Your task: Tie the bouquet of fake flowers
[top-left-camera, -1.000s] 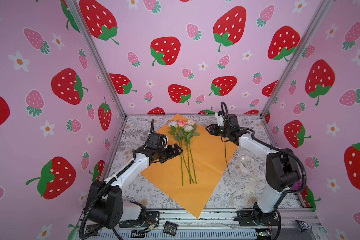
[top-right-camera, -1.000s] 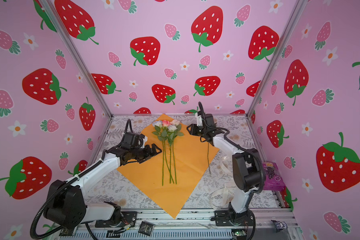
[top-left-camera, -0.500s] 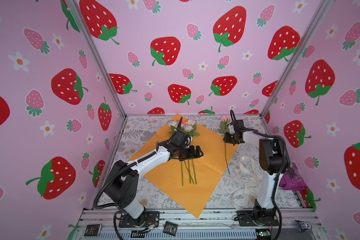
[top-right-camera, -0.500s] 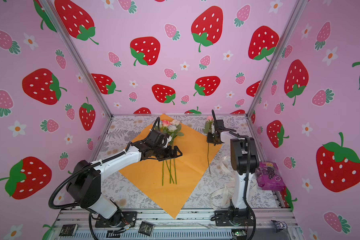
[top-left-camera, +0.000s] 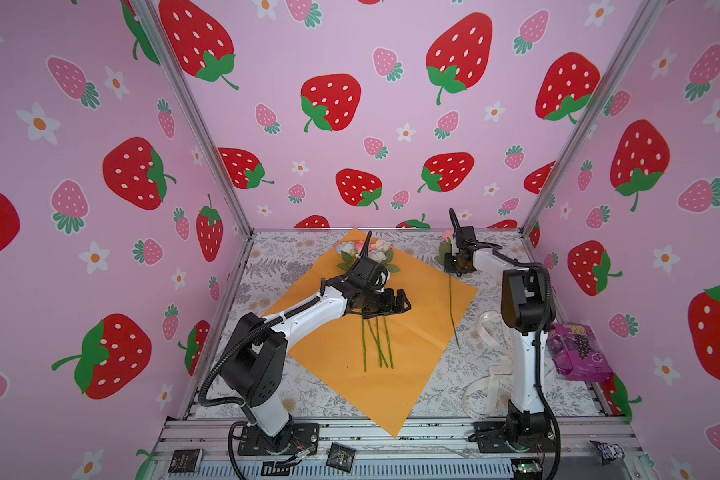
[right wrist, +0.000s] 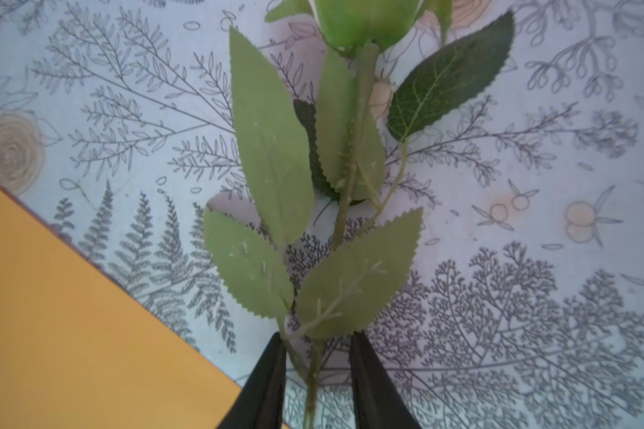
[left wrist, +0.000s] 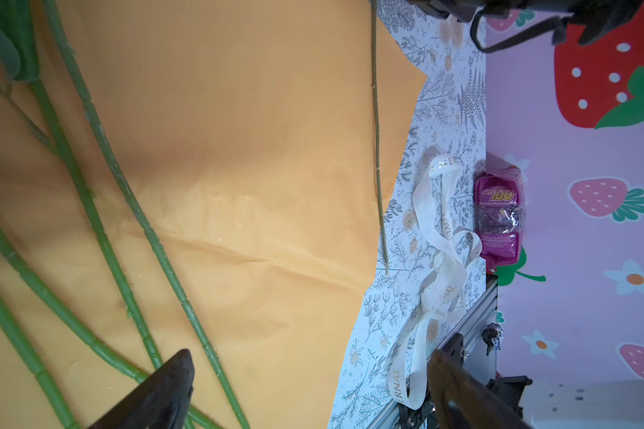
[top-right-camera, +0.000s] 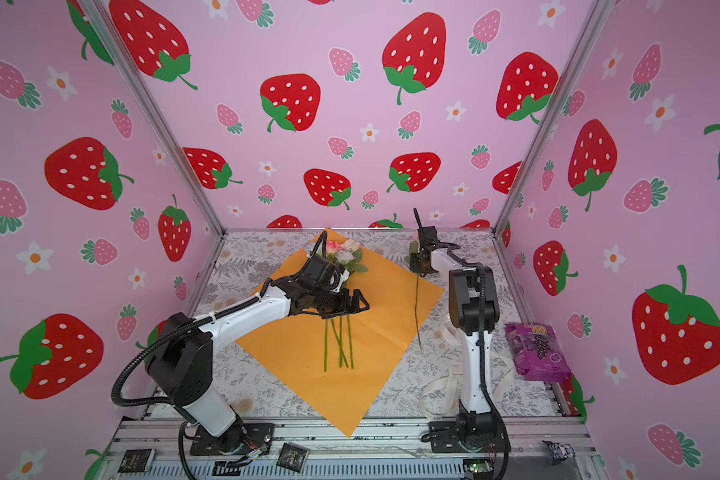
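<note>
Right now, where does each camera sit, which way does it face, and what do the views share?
Top views: high at the front, facing down toward the back wall; both arms show, left gripper above the bouquet, right gripper at the single rose.
Left wrist: on the left arm, facing across the orange paper toward the ribbon; its open fingers show.
Right wrist: on the right arm, facing down at the rose's leaves; its fingers straddle the stem.
Shared by all: orange paper.

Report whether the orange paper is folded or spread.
Spread: the orange paper lies flat and open on the table, stems resting on top.
</note>
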`<state>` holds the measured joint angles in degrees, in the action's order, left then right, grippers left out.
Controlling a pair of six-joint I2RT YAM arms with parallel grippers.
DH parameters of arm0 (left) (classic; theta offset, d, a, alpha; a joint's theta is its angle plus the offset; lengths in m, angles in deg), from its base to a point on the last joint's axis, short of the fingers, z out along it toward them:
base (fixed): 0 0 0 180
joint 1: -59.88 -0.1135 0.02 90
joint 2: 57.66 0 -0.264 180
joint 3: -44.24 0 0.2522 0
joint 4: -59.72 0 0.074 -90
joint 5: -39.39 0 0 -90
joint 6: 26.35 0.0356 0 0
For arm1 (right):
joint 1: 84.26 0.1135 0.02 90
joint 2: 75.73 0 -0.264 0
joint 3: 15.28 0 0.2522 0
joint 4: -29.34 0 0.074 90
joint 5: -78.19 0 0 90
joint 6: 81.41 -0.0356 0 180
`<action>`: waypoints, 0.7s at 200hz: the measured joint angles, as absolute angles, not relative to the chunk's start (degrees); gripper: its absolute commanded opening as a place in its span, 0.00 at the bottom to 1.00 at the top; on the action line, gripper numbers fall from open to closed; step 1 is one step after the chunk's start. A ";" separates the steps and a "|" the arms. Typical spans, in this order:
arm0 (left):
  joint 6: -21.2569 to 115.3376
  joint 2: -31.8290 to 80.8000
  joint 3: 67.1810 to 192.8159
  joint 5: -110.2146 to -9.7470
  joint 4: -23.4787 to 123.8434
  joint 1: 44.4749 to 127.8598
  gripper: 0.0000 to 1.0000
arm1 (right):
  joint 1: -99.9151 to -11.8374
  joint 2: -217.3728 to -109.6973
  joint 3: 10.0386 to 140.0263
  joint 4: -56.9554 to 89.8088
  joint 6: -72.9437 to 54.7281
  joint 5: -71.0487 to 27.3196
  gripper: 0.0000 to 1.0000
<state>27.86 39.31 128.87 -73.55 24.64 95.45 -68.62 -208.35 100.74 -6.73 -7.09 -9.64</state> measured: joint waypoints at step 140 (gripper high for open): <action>27.16 14.83 112.72 -65.07 22.48 77.09 0.99 | -58.72 -183.78 88.54 3.02 -17.73 -22.69 0.00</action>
